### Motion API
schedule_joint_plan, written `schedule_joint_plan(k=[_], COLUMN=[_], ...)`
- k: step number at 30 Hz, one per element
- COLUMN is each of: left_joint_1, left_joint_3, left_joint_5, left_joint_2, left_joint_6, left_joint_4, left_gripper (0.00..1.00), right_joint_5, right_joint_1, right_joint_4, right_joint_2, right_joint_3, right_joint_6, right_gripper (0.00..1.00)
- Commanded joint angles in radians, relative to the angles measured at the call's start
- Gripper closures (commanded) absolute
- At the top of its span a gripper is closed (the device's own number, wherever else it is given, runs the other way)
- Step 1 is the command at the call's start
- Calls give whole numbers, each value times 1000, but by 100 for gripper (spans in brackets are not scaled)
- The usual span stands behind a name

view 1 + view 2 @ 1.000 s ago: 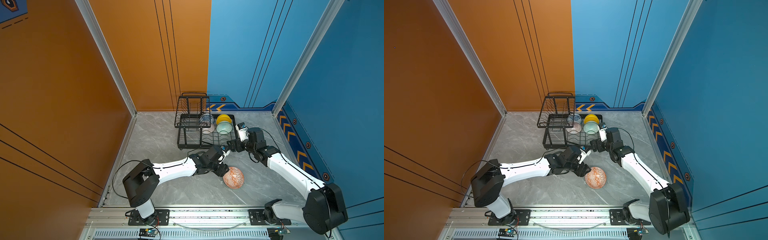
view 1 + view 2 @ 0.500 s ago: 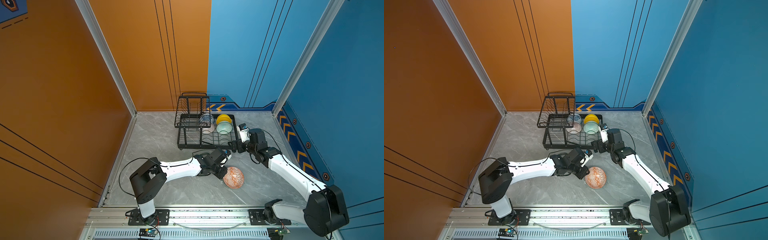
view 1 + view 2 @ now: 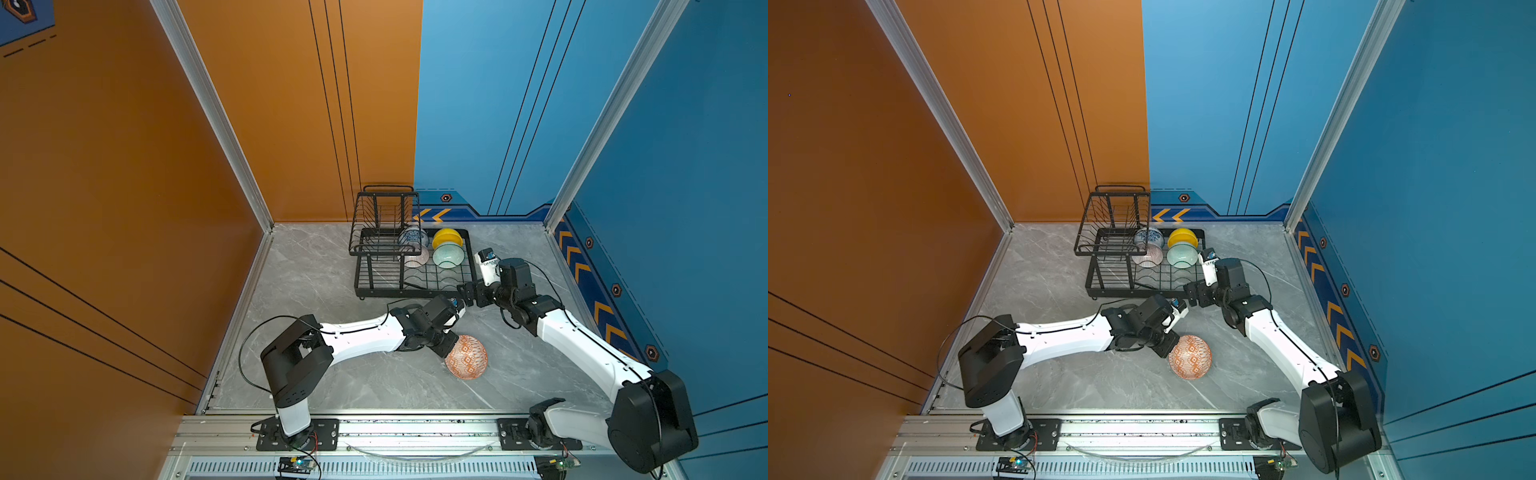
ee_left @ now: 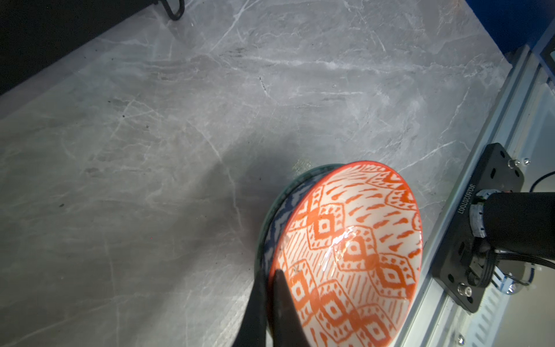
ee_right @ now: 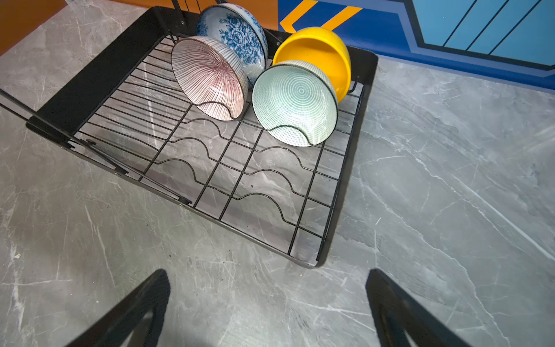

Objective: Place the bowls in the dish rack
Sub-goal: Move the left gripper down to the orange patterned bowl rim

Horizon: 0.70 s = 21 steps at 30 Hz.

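where the left gripper (image 4: pixel 268 276) meets the orange-white bowl (image 4: pixel 351 249), its jaws are clenched on the bowl's rim, one finger inside against the patterned face and one outside. that bowl is roughly upright, its open side turned toward the wrist camera, and it nests in a darker green-patterned bowl (image 4: pixel 271 228) whose rim shows just behind it. whether the outer finger also takes in the green rim, i cannot tell. in both top views the orange-white bowl (image 3: pixel 466 357) sits at the tip of the left gripper (image 3: pixel 446 347), on the grey desk (image 3: pixel 1059 374), well apart from the dish rack (image 3: pixel 472 266).

the right gripper (image 5: pixel 267 272) is released, its jaws spread wide over bare desk, with the near corner of the dish rack (image 5: pixel 99 75) just ahead of its fingertips. farther ahead of it, at the far end of the rack's lower tier, four bowls stand on edge in the wire slots: the pinkish striped bowl (image 5: pixel 207 78) and the mint bowl (image 5: pixel 294 102) nearer the gripper, the blue floral bowl (image 5: pixel 237 36) and the yellow bowl (image 5: pixel 318 45) right behind them, each pair touching. the slots nearest the right gripper hold no bowl.

in a top view the right gripper (image 3: pixel 1190 297) hangs near the left arm's wrist, between it and the rack.
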Motion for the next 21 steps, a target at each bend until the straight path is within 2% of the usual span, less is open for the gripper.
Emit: schedule_joint_plan(k=[1, 21], left_joint_1=[-11, -7], left_joint_3=[32, 105], left_joint_5=[-24, -244], left_joint_2=[13, -4], left_joint_6=[19, 35], left_joint_4=[-38, -228], left_gripper=[100, 100], right_joint_5=[-18, -27], right_joint_1=[-6, -11], right_joint_4=[-20, -14], right_joint_2=[-30, -34], right_joint_3=[-18, -24], right_joint_6=[21, 23], right_gripper=[0, 0])
